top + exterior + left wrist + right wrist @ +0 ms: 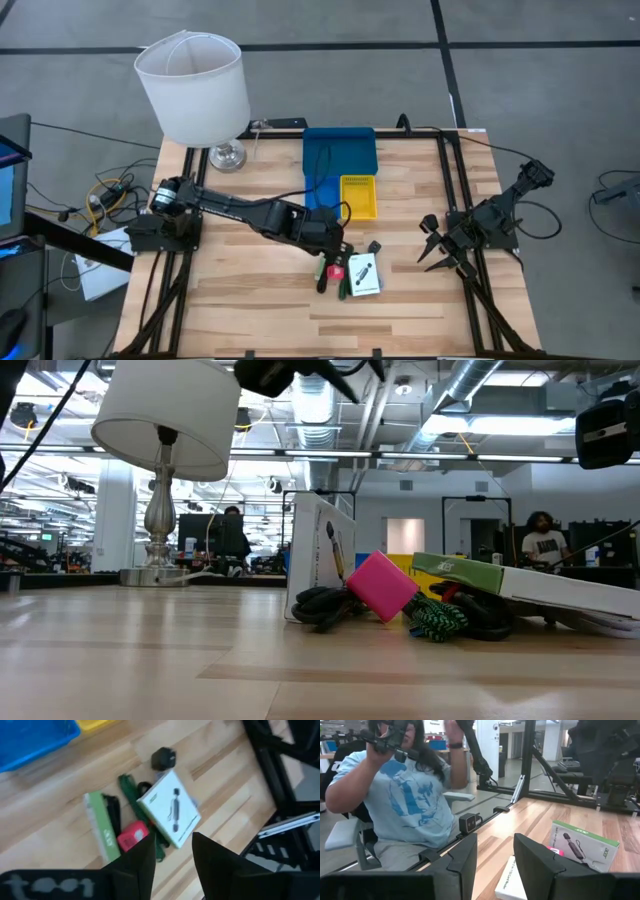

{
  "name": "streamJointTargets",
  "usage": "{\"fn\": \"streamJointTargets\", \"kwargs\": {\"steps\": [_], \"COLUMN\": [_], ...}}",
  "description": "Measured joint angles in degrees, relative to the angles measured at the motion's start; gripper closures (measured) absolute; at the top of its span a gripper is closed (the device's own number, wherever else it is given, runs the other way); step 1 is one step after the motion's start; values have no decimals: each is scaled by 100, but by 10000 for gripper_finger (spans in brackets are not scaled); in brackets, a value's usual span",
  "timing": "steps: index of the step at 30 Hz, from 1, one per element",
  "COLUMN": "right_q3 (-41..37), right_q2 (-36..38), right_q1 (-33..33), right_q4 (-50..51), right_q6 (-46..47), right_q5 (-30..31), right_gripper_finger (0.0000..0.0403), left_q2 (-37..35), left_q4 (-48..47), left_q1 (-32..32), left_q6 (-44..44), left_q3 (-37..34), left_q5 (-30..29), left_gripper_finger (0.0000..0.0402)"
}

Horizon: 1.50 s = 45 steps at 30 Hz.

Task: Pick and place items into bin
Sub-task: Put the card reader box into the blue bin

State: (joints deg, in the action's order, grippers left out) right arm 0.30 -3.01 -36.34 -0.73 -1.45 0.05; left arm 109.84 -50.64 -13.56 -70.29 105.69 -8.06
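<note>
The left gripper (172,857) hangs above the pile of items with its jaws apart and nothing between them. Just beyond the fingertips lies the white card (170,809), tilted on the other pieces; beside it is the red piece (132,836), then the green strip (101,827) with a black stick (114,814) along it, and a green stick (131,796) running under the card. A small black piece (163,758) sits just past the card. Farther off stands the blue tray (339,152) with the yellow tray (359,195) against it.

The right gripper (495,857) waits near the table's right edge, well apart from the pile, jaws apart and empty. Beyond the table a person (402,795) is seated.

A lamp (195,90) stands at the far left corner.
</note>
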Motion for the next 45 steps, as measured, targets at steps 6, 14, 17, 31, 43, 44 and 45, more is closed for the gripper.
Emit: {"fn": "streamJointTargets", "kwargs": {"steps": [6, 14, 17, 31, 43, 44, 45], "right_q3": [-1, 0, 0, 0, 0, 0, 0], "right_q2": [1, -2, -26, -224, -223, -223, -223], "right_q1": [2, 0, 1, 2, 1, 2, 2], "right_q4": [1, 0, -1, 1, 1, 2, 1], "right_q6": [0, 0, 0, 0, 0, 0, 0], "right_q5": [-1, 0, 0, 0, -2, -2, -1], "right_gripper_finger": [278, 278, 278, 278, 278, 278, 278], "left_q2": [133, 501, 637, 1036, 1036, 1036, 1036], "left_q4": [155, 9, -203, -1384, -1674, -1674, -1673], "left_q1": [42, 325, 361, 339, 211, 192, 178], "left_q6": [177, 88, 141, 49, 48, 47, 47], "left_q3": [-9, 129, 314, 938, 938, 938, 938], "left_q5": [239, 1005, 1012, 722, 473, 444, 420], "left_gripper_finger": [301, 302, 302, 302, 302, 302, 302]}}
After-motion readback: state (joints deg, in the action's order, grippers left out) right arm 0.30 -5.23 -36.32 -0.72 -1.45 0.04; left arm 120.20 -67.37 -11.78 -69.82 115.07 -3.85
